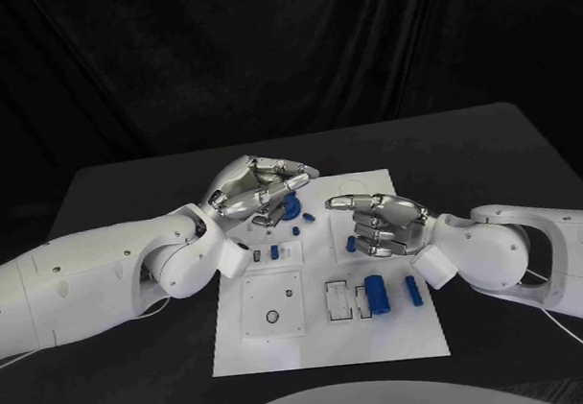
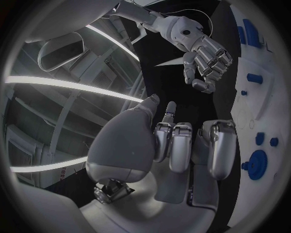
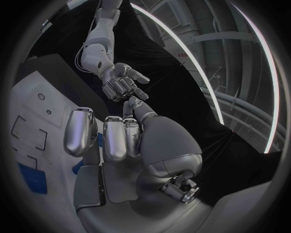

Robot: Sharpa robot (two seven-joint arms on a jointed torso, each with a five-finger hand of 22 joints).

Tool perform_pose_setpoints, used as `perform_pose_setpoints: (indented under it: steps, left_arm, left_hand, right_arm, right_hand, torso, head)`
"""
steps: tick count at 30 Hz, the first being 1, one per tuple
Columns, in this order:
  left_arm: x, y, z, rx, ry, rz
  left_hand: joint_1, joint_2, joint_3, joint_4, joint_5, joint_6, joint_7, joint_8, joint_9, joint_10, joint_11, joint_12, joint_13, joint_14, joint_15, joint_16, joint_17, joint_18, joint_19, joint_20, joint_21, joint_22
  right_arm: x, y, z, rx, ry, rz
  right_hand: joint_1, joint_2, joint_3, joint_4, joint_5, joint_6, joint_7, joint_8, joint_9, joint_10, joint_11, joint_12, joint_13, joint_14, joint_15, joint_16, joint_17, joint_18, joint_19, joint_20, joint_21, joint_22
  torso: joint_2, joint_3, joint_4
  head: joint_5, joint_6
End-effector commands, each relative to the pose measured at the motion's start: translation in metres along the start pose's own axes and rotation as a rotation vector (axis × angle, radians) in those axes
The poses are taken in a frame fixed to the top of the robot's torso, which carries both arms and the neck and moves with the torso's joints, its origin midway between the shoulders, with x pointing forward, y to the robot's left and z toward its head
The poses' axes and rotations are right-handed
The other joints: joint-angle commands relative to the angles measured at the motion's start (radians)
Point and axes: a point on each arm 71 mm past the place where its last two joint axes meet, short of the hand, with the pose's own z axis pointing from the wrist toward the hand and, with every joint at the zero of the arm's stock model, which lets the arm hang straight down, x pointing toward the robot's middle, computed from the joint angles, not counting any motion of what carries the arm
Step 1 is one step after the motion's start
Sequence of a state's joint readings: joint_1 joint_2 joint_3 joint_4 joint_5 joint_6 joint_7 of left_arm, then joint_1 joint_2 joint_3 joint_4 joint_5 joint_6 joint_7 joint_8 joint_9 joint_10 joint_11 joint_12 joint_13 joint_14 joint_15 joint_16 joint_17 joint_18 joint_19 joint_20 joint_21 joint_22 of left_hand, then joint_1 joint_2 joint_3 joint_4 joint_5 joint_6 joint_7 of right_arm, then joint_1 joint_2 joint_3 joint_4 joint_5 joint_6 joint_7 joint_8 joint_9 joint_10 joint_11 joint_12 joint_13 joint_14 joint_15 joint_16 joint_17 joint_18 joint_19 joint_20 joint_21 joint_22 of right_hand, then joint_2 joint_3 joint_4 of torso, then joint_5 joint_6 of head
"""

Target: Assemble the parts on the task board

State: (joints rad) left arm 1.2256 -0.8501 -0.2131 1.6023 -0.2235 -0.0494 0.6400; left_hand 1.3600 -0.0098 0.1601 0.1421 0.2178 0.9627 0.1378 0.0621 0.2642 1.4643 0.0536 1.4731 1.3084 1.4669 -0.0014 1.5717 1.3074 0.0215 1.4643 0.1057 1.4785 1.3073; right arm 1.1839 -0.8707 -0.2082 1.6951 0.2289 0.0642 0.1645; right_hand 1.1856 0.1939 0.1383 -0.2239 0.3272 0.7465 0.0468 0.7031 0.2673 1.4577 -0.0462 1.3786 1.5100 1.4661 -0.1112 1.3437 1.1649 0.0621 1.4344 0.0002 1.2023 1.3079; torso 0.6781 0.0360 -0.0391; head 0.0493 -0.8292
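**Both hands curled and empty over the white board**

In the head view the white board (image 1: 330, 338) lies in the middle of the black table (image 1: 509, 152), running from the centre of the frame down toward the lower middle. The left hand (image 1: 256, 191) sits just above the centre of the frame, over the board's upper left corner, with its fingers curled in toward the palm and nothing seen between them. The right hand (image 1: 381, 224) is just right of centre, over the board's upper right part, its fingers likewise folded in and holding nothing that can be seen. The two hands are near each other but apart.

Small blue pieces rest on the board. A round blue disc (image 1: 292, 208) lies well below the left hand's fingertips; they do not touch. A small blue peg (image 1: 299, 228) lies just below it, near the frame's centre. Lower, a thick blue cylinder (image 1: 377, 293) and a thinner blue rod (image 1: 413, 291) lie side by side, below the right hand.

In the left wrist view the disc (image 2: 257, 164) shows at the right of the circle, beside the curled fingers (image 2: 181, 145)
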Motion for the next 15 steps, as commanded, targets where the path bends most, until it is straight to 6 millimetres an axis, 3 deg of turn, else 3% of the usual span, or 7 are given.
perform_pose_setpoints:
  steps: [1,10,11,15]
  left_arm:
    - [-0.003,0.001,-0.001,-0.012,-0.013,0.001]
    - [-0.010,0.003,-0.005,-0.049,-0.033,0.013]
    - [-0.011,0.003,-0.005,-0.051,-0.036,0.015]
    - [-0.013,0.003,-0.007,-0.054,-0.046,0.023]
  left_hand:
    - [-0.008,-0.001,-0.008,0.001,0.004,-0.009,0.001,0.005,-0.002,0.017,0.006,-0.006,0.190,0.104,0.008,-0.001,0.263,0.007,0.025,0.009,-0.009,0.226]
    - [0.006,0.008,-0.009,0.002,0.017,-0.014,0.001,0.007,-0.004,0.009,0.007,-0.014,0.184,0.104,0.009,-0.001,0.263,0.010,0.014,0.011,-0.022,0.221]
    - [0.023,0.014,-0.005,-0.004,0.036,-0.015,0.001,0.009,-0.005,0.007,0.007,-0.015,0.184,0.104,0.009,-0.001,0.263,0.011,0.013,0.011,-0.023,0.221]
    - [0.035,0.017,-0.004,-0.009,0.051,-0.015,0.001,0.011,-0.006,0.006,0.007,-0.016,0.183,0.104,0.009,-0.001,0.263,0.011,0.012,0.012,-0.024,0.220]
  right_arm:
    - [-0.005,-0.004,-0.004,0.059,-0.085,-0.129]
    - [-0.011,-0.006,-0.011,0.104,-0.124,-0.208]
    - [-0.011,-0.006,-0.012,0.106,-0.126,-0.216]
    - [-0.013,-0.005,-0.015,0.112,-0.132,-0.253]
  right_hand:
    - [0.029,0.040,0.008,-0.005,0.008,-0.001,0.008,0.006,0.002,0.010,0.002,-0.003,-0.191,0.041,0.006,0.001,0.001,0.020,0.000,0.005,-0.005,0.132]
    - [0.022,0.033,0.020,-0.014,0.009,0.007,0.010,0.008,0.002,0.009,0.004,-0.006,-0.195,0.041,0.008,0.001,0.001,0.021,0.000,0.007,-0.008,0.130]
    - [0.021,0.033,0.021,-0.015,0.008,0.007,0.010,0.008,0.002,0.009,0.005,-0.006,-0.195,0.041,0.008,0.001,0.001,0.022,-0.001,0.007,-0.010,0.130]
    - [0.016,0.029,0.033,-0.020,0.022,0.010,0.014,0.006,0.001,0.009,0.013,-0.005,-0.195,0.040,0.014,-0.003,-0.009,0.023,-0.002,0.011,-0.016,0.126]
  torso:
    - [-0.001,0.0000,0.0007]
    - [-0.001,-0.0009,0.0006]
    - [-0.001,-0.0016,0.0006]
    - [0.000,-0.0022,0.0006]
  head:
    - [-0.001,-0.003]
    - [0.005,-0.013]
    - [0.006,-0.014]
    - [0.010,-0.013]
